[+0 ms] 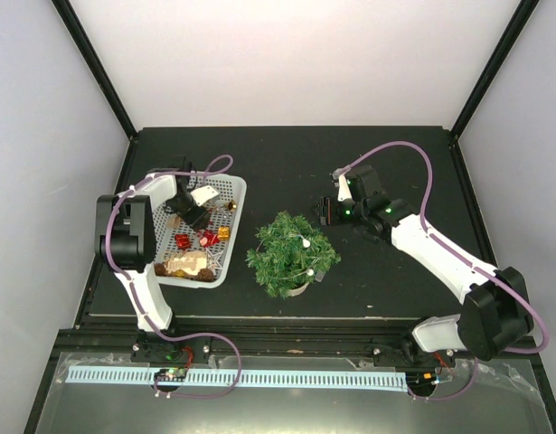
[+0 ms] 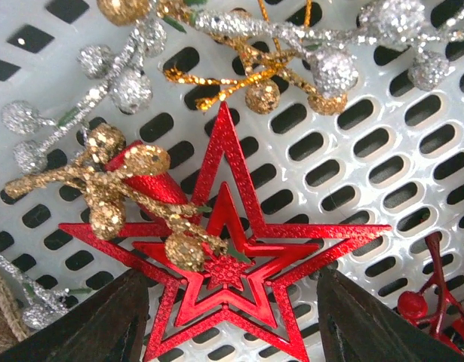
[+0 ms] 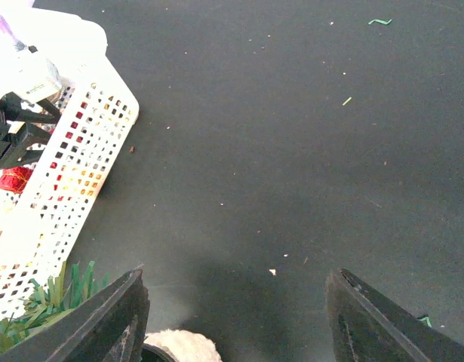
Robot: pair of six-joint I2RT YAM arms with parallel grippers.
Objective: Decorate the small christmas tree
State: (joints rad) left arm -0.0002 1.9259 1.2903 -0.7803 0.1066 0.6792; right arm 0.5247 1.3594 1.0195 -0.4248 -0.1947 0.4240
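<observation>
Left claw (image 2: 230,280) stands open astride a red star (image 2: 230,253) in the basket (image 2: 367,151). Right claw (image 3: 235,277) gapes over open table (image 3: 292,113), near the tree (image 1: 291,253).

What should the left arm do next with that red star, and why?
Probably close the left tool on the red star. The star lies flat in the basket, right between the tool's open fingers, and nothing pinches it yet. A gold sprig lies across it, so that may come along too.
</observation>
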